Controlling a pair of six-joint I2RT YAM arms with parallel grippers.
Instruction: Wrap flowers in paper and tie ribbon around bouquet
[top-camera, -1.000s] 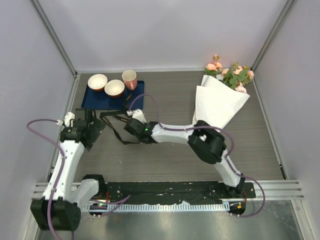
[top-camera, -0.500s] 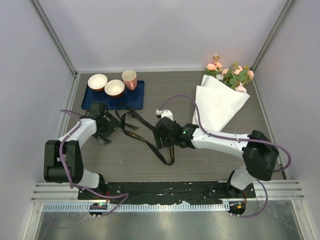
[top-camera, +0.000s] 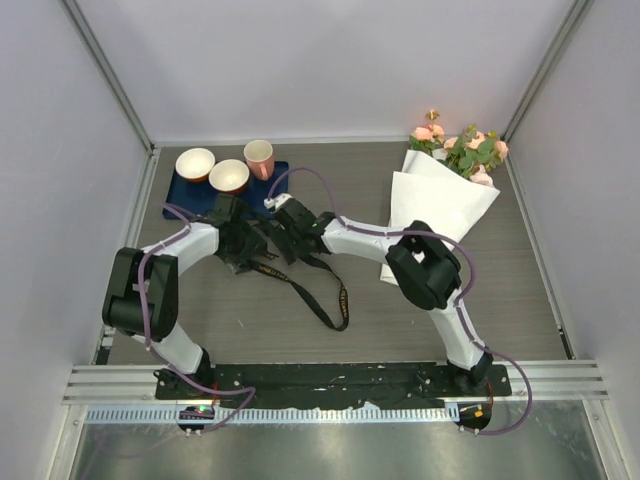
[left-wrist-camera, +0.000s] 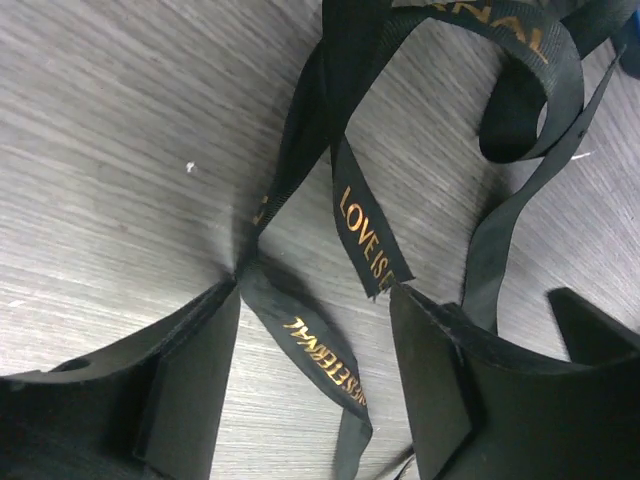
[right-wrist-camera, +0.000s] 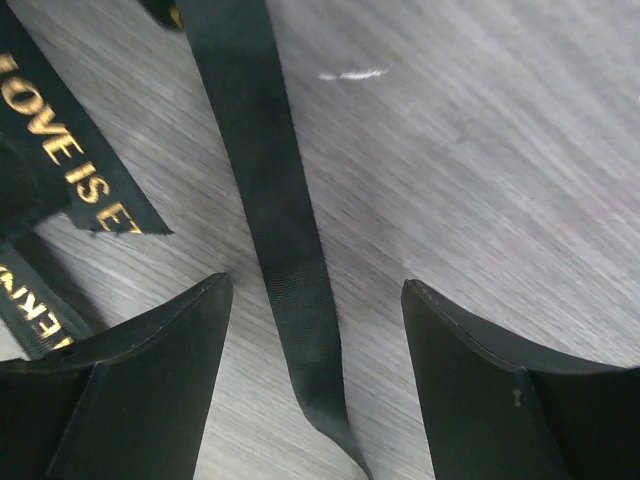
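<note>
I see both jaws spread: left end effector and right end effector straddle ribbon, slack on surface.

Desk: grey wood-grain top, planks running left to right; matte, with a small white fleck visible up close.
Back wall: plain pale lavender-white panel, unmarked.
Side walls: same pale panels on the left and right.
Corner posts: slim grey metal, slanting out towards the top.
Near edge: ribbed aluminium rail, black base plate, brushed steel sheet below.
Far left corner: dark blue mat bearing two bowls and a pink cup.
Light: soft, even, with faint shadows.
</note>
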